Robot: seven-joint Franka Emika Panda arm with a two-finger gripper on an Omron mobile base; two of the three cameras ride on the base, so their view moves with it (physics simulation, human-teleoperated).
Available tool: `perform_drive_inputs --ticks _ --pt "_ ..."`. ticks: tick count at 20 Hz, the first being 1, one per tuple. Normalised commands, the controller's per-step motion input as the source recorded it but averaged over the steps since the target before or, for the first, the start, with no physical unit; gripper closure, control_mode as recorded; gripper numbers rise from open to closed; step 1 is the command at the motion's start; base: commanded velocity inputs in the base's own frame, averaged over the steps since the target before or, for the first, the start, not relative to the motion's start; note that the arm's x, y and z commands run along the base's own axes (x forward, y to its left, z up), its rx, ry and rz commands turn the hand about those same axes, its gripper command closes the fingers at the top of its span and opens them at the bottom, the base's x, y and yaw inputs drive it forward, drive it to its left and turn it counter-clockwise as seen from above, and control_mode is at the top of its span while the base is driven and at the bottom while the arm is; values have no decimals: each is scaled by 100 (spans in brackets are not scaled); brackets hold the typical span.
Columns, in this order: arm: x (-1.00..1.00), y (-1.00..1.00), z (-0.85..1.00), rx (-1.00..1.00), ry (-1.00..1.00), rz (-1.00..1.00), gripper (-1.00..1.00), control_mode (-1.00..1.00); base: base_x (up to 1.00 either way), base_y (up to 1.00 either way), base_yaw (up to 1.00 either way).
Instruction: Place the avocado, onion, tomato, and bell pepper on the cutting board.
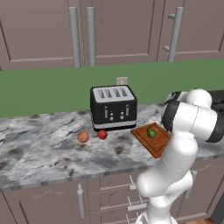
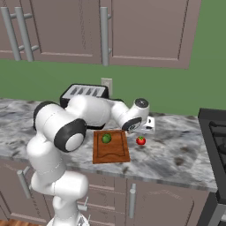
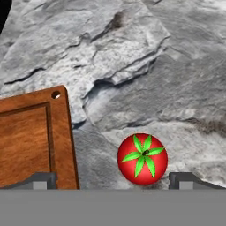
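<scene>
Viewing along the end effector [image 3: 113, 181], we find its fingers spread wide and empty above the grey marbled counter [image 3: 132, 53]. The glossy red round tomato [image 3: 142, 159] with green leaf top lies between the fingertips, just beside the reddish-brown wooden cutting board [image 3: 31, 137]. A green round item [image 2: 106, 138] rests on that board.

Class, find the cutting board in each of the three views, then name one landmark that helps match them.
Left base view: cutting board right of centre, right of the black toaster.
Right base view: centre, at the counter's front.
Hand view: left side, holed corner uppermost.
Landmark: the tomato beside the board in the right base and hand views.
</scene>
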Motion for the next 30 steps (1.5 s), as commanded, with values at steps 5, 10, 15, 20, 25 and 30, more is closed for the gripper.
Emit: perform_drive_inputs --ticks 5,10,15,20,25,30 --pt "2 -25 0 0 0 -3 -100 -100 0 0 0" --pt "0 -14 -4 0 0 -2 -100 -100 0 0 0" --pt "-6 -2 -1 0 0 -1 -100 -100 0 0 0" --pt "-1 0 -13 0 1 -1 -100 -100 0 0 0" --pt "5 0 -25 0 6 0 -100 -100 0 0 0" --pt "17 2 -24 0 8 0 -100 -100 0 0 0"
